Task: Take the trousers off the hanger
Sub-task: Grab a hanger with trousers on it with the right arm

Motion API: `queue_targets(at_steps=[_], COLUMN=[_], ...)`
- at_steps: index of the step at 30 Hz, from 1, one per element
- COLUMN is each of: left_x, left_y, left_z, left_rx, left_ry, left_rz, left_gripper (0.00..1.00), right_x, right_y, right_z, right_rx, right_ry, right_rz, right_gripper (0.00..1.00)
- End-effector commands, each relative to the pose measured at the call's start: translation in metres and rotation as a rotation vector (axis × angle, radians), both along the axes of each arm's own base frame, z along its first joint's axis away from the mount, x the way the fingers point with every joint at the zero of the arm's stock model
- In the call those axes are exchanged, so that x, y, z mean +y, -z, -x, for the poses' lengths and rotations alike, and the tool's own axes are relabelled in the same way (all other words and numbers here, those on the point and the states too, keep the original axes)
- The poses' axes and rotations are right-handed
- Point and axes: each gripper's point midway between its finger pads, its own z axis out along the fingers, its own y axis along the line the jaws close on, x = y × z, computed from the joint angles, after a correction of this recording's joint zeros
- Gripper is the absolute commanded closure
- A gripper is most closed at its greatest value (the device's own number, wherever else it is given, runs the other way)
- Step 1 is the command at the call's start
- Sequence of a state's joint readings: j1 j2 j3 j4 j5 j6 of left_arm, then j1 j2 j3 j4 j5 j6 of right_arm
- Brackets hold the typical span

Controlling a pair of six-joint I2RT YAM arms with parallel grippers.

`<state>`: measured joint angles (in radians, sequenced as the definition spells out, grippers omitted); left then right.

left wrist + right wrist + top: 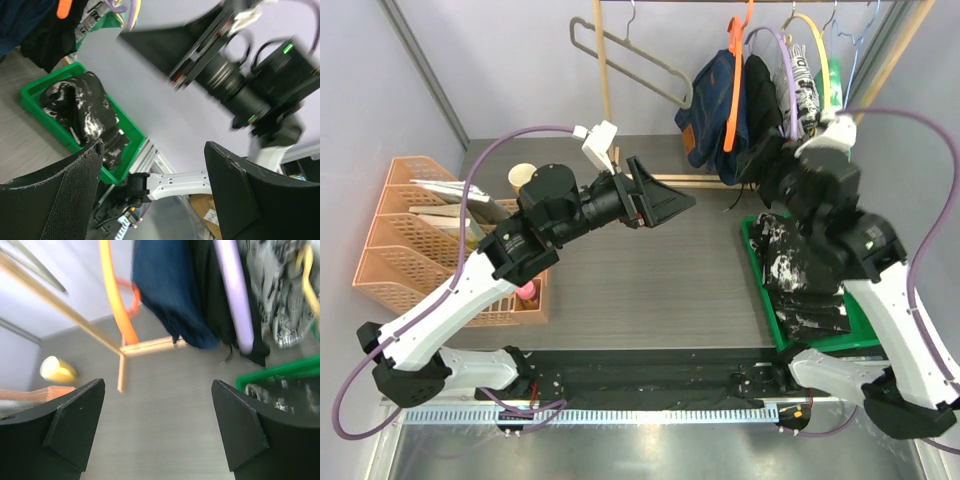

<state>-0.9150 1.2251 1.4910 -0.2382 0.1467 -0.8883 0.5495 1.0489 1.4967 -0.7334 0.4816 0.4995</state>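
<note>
Left gripper (152,145), marbled trousers (82,107) in tray (50,120)

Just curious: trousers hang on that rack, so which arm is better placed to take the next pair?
Probably the right. Its open tool faces the hanging navy denim trousers close up. The left tool, also open, sits well short of the rack.

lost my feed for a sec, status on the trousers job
Left gripper open, empty, mid-table. Right gripper open, empty, facing the rack. Marbled trousers in green tray; navy trousers on orange hanger. Path looks clear.
</note>
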Motion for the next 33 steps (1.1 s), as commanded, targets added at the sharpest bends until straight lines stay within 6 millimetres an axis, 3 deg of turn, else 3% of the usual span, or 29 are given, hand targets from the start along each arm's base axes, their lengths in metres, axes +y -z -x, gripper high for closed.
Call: queue_targets(at_steps=[1, 2, 3, 4, 5, 7, 9, 11, 12, 14, 16, 17, 21, 27, 31, 33], left_x=[0.012, 0.013, 0.012, 0.011, 0.011, 0.012, 0.014, 0.016, 0.018, 0.020, 0.024, 0.026, 0.035, 0.037, 0.039, 0.040], left_y=[0.008, 0.013, 0.025, 0.030, 0.035, 0.051, 0.065, 0.074, 0.085, 0.099, 0.099, 0.104, 0.103, 0.107, 0.108, 0.109], left_z=[-0.003, -0.001, -0.002, 0.001, 0.002, 0.006, 0.010, 0.015, 0.018, 0.021, 0.026, 0.027, 0.029, 0.030, 0.032, 0.032], left_rx=[-0.043, -0.038, -0.022, -0.016, -0.009, 0.014, 0.036, 0.058, 0.073, 0.102, 0.102, 0.110, 0.102, 0.106, 0.107, 0.110], left_ry=[-0.064, -0.060, -0.059, -0.052, -0.051, -0.044, -0.038, -0.035, -0.030, -0.031, -0.028, -0.035, -0.051, -0.053, -0.051, -0.056], left_rz=[-0.031, -0.038, -0.061, -0.068, -0.074, -0.095, -0.111, -0.117, -0.129, -0.140, -0.134, -0.138, -0.130, -0.147, -0.149, -0.154], left_gripper=[0.19, 0.19, 0.19, 0.19, 0.19, 0.19, 0.20, 0.20, 0.20, 0.20, 0.20, 0.20, 0.20, 0.19, 0.19, 0.19], right_x=[0.000, 0.004, 0.002, 0.007, 0.000, 0.012, 0.006, -0.001, -0.002, -0.001, 0.001, 0.005, 0.018, 0.012, 0.021, 0.024], right_y=[-0.053, -0.047, -0.072, -0.077, -0.084, -0.104, -0.118, -0.120, -0.131, -0.124, -0.116, -0.121, -0.110, -0.115, -0.108, -0.101], right_z=[-0.033, -0.054, -0.058, -0.067, -0.076, -0.095, -0.119, -0.137, -0.140, -0.158, -0.171, -0.173, -0.185, -0.181, -0.186, -0.190], right_rx=[-0.065, -0.034, -0.083, -0.084, -0.097, -0.133, -0.161, -0.156, -0.181, -0.167, -0.159, -0.181, -0.171, -0.238, -0.209, -0.189], right_ry=[-0.069, -0.072, -0.076, -0.106, -0.094, -0.174, -0.172, -0.187, -0.197, -0.202, -0.209, -0.238, -0.297, -0.266, -0.311, -0.325], right_rz=[-0.050, -0.061, -0.094, -0.111, -0.124, -0.179, -0.233, -0.281, -0.300, -0.333, -0.354, -0.367, -0.405, -0.420, -0.442, -0.448], right_gripper=[0.07, 0.07, 0.08, 0.09, 0.08, 0.09, 0.12, 0.16, 0.18, 0.21, 0.26, 0.27, 0.33, 0.32, 0.52, 0.57])
